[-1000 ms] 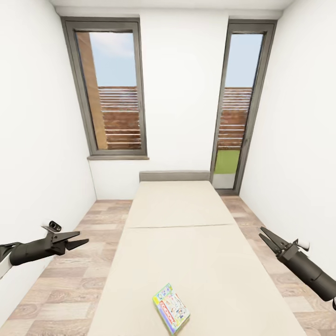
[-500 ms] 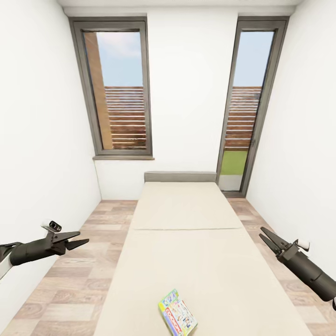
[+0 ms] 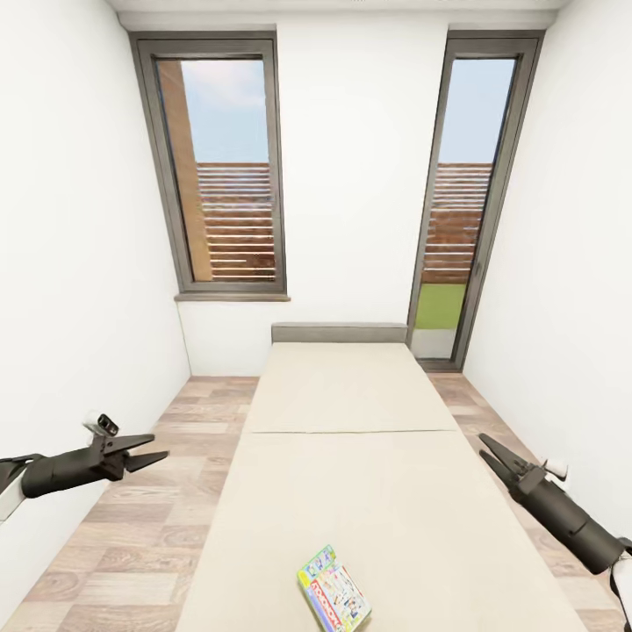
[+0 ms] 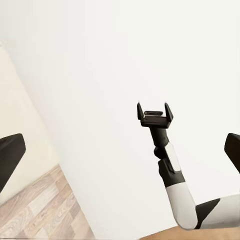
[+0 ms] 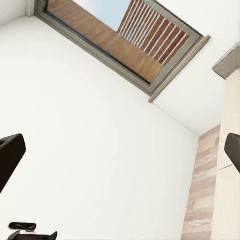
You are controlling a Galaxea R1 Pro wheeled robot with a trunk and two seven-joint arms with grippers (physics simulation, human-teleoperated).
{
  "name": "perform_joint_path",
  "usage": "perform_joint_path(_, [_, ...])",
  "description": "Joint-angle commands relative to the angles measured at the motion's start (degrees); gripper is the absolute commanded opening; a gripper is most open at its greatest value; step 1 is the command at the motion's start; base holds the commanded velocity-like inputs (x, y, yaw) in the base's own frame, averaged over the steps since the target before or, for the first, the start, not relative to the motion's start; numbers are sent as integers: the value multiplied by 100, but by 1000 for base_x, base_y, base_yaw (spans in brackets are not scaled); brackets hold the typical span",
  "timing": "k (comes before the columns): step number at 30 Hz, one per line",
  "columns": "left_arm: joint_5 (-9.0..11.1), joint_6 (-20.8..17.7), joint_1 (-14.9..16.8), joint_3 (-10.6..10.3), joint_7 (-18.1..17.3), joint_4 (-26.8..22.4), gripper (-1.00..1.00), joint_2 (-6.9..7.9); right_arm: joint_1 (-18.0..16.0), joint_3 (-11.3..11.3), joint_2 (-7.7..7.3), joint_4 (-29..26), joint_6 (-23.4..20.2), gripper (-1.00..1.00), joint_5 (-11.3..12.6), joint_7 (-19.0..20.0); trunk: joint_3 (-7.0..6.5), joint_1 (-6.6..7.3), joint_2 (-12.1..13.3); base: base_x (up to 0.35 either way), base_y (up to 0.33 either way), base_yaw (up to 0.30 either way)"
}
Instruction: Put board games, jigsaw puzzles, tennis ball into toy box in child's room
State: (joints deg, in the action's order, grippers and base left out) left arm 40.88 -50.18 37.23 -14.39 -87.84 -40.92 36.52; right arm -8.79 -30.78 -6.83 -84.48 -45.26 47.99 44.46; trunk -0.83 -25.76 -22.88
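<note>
Hovering, both arms out level, either side of bed.
Left gripper (image 3: 145,448) and right gripper (image 3: 493,453): jaws parted, nothing held, over plank floor (image 3: 149,527). One board game (image 3: 333,599) lies flat on the bed (image 3: 351,456), near end.
</note>
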Motion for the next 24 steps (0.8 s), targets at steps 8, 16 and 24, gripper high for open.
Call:
perform_joint_path(8, [39, -78, 26, -108, -216, 177, 100, 94, 180, -264, 15, -229, -284, 100, 183, -249, 3, -3, -4, 0, 0, 0])
perform_joint_path(16, [39, -80, 26, -112, -216, 181, 100, 78, 184, -287, 18, -235, -290, 100, 190, -505, 3, -3, -4, 0, 0, 0])
perform_joint_path(24, [37, -83, 23, -109, -216, 181, 100, 75, 184, -282, 21, -235, -291, 100, 189, -762, 3, -3, -4, 0, 0, 0])
